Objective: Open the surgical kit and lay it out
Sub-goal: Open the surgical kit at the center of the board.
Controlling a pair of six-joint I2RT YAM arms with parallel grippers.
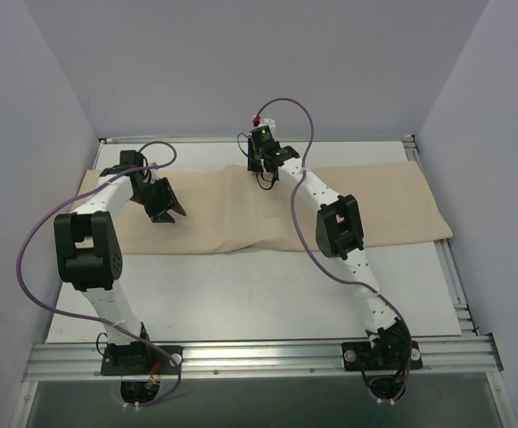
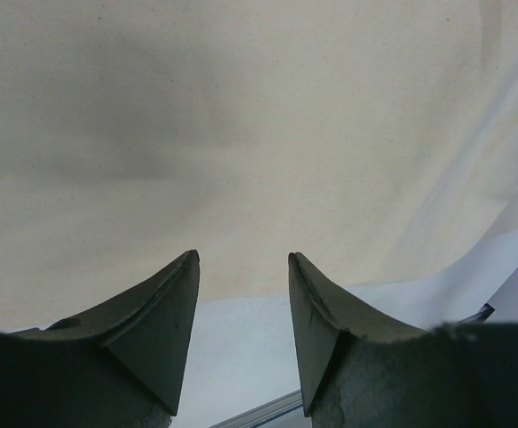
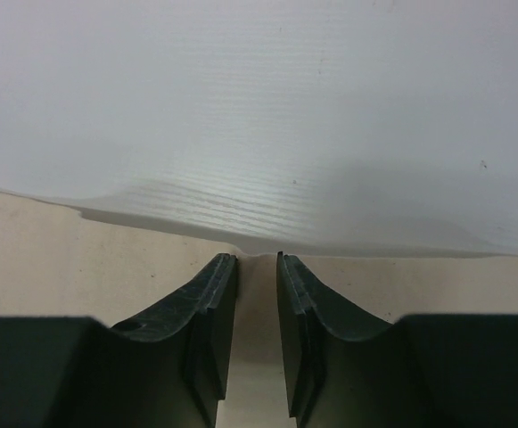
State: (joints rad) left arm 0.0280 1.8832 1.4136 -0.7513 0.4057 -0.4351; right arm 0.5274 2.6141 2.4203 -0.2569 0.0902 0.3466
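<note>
Surgical kit's beige cloth wrap (image 1: 223, 214) lies folded shut across the far half of the white table (image 1: 241, 294), its long axis running left to right from one side of the tabletop to the other. No tray or instrument shows; whatever it holds is under the fabric.

The right gripper (image 1: 263, 163) sits at the wrap's far long edge, about midway along its length. In the right wrist view its tips (image 3: 257, 256) meet the cloth's border exactly where beige gives way to bare table, the edge slightly raised with a shadow beneath it. The jaws stand nearly together with a thin slit between them; whether they pinch the fold cannot be told.

The left gripper (image 1: 165, 207) hovers over the wrap's left portion, towards its near edge, jaws about half open and empty, plain cloth filling the view beyond its tips (image 2: 241, 257).

The right arm looks to be the one placed to act: the fold's edge runs crosswise to its fingers, so peeling the flap open probably means drawing that border away from the wrap's middle, with the left gripper positioned to steady the cloth.
</note>
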